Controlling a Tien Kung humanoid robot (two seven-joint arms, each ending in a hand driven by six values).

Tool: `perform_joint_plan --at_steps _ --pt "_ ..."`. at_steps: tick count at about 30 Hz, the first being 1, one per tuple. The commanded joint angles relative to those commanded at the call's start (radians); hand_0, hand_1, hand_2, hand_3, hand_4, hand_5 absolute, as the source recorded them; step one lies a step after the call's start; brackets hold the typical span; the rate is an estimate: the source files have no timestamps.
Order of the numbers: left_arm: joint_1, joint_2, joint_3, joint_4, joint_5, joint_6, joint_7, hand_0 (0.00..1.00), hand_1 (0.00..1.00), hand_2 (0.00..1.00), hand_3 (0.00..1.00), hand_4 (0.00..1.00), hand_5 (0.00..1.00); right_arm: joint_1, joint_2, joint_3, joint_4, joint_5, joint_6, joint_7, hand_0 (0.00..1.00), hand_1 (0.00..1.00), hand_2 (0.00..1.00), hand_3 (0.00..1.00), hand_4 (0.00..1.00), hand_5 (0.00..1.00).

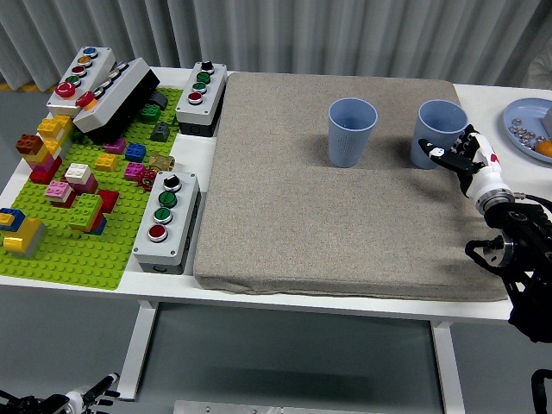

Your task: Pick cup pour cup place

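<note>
Reaching in from the lower right corner, the right hand (466, 159) sits low beside the right blue cup (438, 131), its black fingers (442, 153) partly spread and pointing at the cup's lower wall. They seem just to touch the cup, or nearly so, but the angle is too poor to be sure; the hand has not closed round anything. That cup stands upright near the far right of the grey mat (336, 185), long axis vertical, open mouth facing up. The left blue cup (351, 130) stands near it to the left, also upright and mouth up, the two clearly apart. Right of the mat, a blue plate (521, 119) lies at the table's edge. Left of the mat are button boxes (168, 221) and a green baseplate (65, 237) strewn with coloured bricks, all on the white table (203, 151).
</note>
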Motion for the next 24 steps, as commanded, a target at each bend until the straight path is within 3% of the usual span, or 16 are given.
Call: perform_joint_plan --at_steps 3,4,9,10,15,16,24 --pt "0.000 0.000 0.000 0.000 0.001 0.000 0.000 0.842 0.834 0.905 0.794 0.615 0.998 0.000 0.001 -0.002 -0.002 0.002 0.000 -0.002 0.905 0.833 0.797 0.758 0.800 0.199" --pt "0.000 0.000 0.000 0.000 0.001 0.000 0.000 0.842 0.834 0.905 0.794 0.615 0.998 0.000 0.001 -0.002 -0.002 0.002 0.000 -0.002 0.879 0.756 0.677 0.722 0.796 0.194" --pt "0.001 0.000 -0.001 0.000 0.001 -0.001 0.001 0.842 0.834 0.905 0.794 0.615 0.998 0.000 0.001 -0.004 0.000 0.001 -0.001 -0.003 0.879 0.756 0.677 0.722 0.796 0.194" --pt "0.002 0.000 -0.001 0.000 0.001 -0.001 0.001 0.842 0.834 0.905 0.794 0.616 0.998 0.000 0.001 -0.004 -0.001 0.001 0.000 -0.003 0.845 0.707 0.611 0.685 0.717 0.104" --pt "0.001 0.000 -0.001 0.000 0.001 -0.001 0.001 0.842 0.834 0.905 0.794 0.616 0.998 0.001 0.000 -0.001 0.001 -0.002 -0.009 -0.004 0.845 0.707 0.611 0.685 0.717 0.104" --pt "0.001 0.001 -0.001 0.000 0.001 -0.001 0.001 0.842 0.834 0.905 0.794 0.615 0.998 0.000 0.000 -0.001 0.002 -0.003 -0.012 -0.004 0.816 0.686 0.581 0.659 0.616 0.007" --pt "0.012 0.003 -0.010 0.000 -0.002 0.002 0.000 0.842 0.833 0.905 0.794 0.615 0.998 -0.010 -0.009 -0.017 0.056 -0.084 -0.048 -0.016 0.814 0.684 0.583 0.661 0.607 0.002"
